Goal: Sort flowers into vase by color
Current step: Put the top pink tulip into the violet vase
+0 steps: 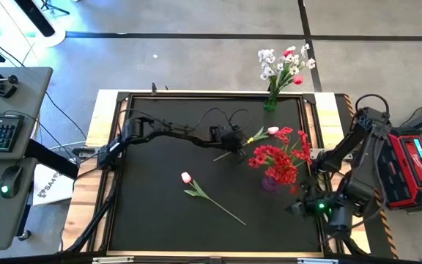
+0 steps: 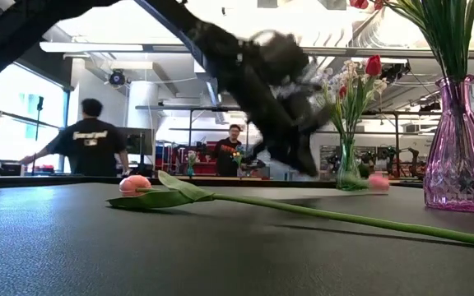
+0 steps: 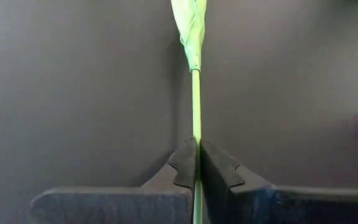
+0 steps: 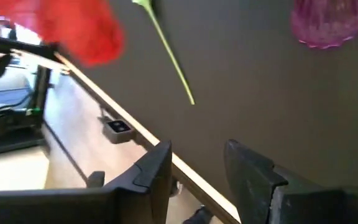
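Note:
My left gripper (image 1: 233,144) is over the middle of the table, shut on a pink tulip (image 1: 272,130) whose blossom points toward the far right, past the purple vase (image 1: 269,182). That vase holds red blossoms (image 1: 278,160). A second pink tulip (image 1: 186,177) lies flat on the mat on its stem and leaf, nearer the table's near edge. A green vase (image 1: 271,103) at the far edge holds white flowers and a red tulip (image 1: 297,79). My right gripper (image 1: 297,207) is open by the table's right edge, near the purple vase (image 4: 325,22), touching nothing. My left gripper pinches the tulip's green stem (image 3: 196,134) between its two fingertips (image 3: 219,167), below the leaf (image 3: 191,25) and toward the cut end. It comes from above with the fingers across the stem. Whether the tulip is lifted clear of the mat, I cannot tell.
The black mat has a raised wooden frame (image 1: 105,117) around it. Cables run along the left arm (image 1: 160,132). People stand in the room beyond the table (image 2: 93,136). Bare mat lies between the lying tulip and the left edge.

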### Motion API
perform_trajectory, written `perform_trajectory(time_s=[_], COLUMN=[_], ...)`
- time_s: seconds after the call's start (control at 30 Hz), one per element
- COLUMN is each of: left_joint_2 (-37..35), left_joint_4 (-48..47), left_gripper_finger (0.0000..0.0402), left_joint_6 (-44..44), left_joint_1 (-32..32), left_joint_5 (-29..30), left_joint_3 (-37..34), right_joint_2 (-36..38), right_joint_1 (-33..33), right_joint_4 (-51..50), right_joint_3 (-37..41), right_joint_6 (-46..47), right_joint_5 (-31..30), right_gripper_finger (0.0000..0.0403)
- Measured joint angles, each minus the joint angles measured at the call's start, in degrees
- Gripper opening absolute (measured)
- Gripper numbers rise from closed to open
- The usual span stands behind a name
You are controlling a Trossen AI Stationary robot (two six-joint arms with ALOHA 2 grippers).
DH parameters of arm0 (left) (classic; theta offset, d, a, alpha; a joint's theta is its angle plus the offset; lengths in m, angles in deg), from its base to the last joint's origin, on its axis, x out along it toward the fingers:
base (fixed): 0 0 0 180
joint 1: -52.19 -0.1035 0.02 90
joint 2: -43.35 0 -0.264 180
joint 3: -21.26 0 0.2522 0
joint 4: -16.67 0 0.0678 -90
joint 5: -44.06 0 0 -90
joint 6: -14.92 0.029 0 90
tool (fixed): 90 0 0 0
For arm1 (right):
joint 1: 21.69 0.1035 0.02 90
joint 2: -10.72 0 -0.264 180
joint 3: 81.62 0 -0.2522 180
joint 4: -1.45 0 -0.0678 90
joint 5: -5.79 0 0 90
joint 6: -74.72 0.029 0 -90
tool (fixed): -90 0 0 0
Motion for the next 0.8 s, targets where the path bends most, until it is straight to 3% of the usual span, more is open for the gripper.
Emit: perform_trajectory(time_s=[0.47, 0.63, 0.8], left_joint_2=[-20.5, -28.3, -35.4], left_joint_4=[-12.3, -13.8, -13.9], left_gripper_finger=[0.0000, 0.0000, 0.0000], left_joint_6=[0.6, 3.0, 7.8], left_joint_1=[0.9, 1.3, 4.0], left_joint_5=[9.7, 9.4, 7.8], left_joint_3=[-0.8, -1.5, -1.5], right_joint_2=[0.1, 0.1, 0.1], right_joint_1=[3.4, 3.4, 3.4], right_joint_4=[2.1, 5.4, 15.4], right_joint_3=[0.0, 0.0, 0.0], right_joint_6=[-0.4, -4.7, -15.9], right_joint_5=[-21.5, -22.6, -22.6], right_gripper_finger=[0.0133, 0.0133, 0.0133])
